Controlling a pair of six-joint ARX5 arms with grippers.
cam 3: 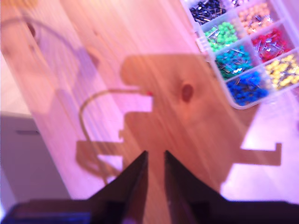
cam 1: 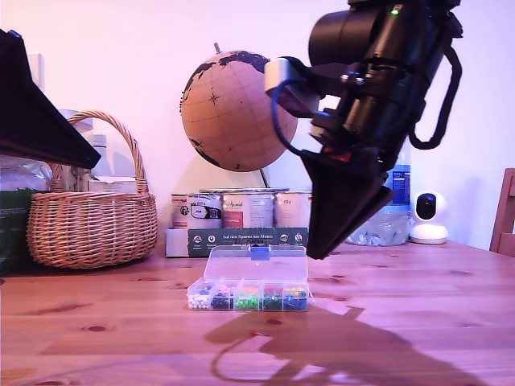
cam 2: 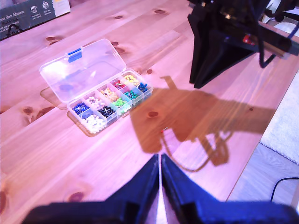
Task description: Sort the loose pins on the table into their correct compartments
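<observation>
My first gripper hangs high over the desk with its fingers pressed together to a hairline slit and nothing between them. My second gripper is lower, its black wedge-shaped fingers slightly parted with bare wood showing through the narrow gap, gripping nothing. In the exterior view it fills the upper right of the frame and points down to a spot above the desk, just to the right of the clear pin box. In the first wrist view it shows as a dark wedge beyond the box. The box lies open at the centre of the exterior view, lid tipped back and blue clasp up. Its compartments are filled with sorted pin heads: white, black, green, red, blue and yellow among them. One loose red pin lies on the bare desk in front of the box, toward the lower centre of the exterior view, inside the arm's shadow. In the second wrist view it lies beyond the fingertips, well short of the box. I can make out no other loose pin. Behind the box stand a dark-green cardboard box, a row of tins, a cork globe and a wicker basket at the exterior view's left.
</observation>
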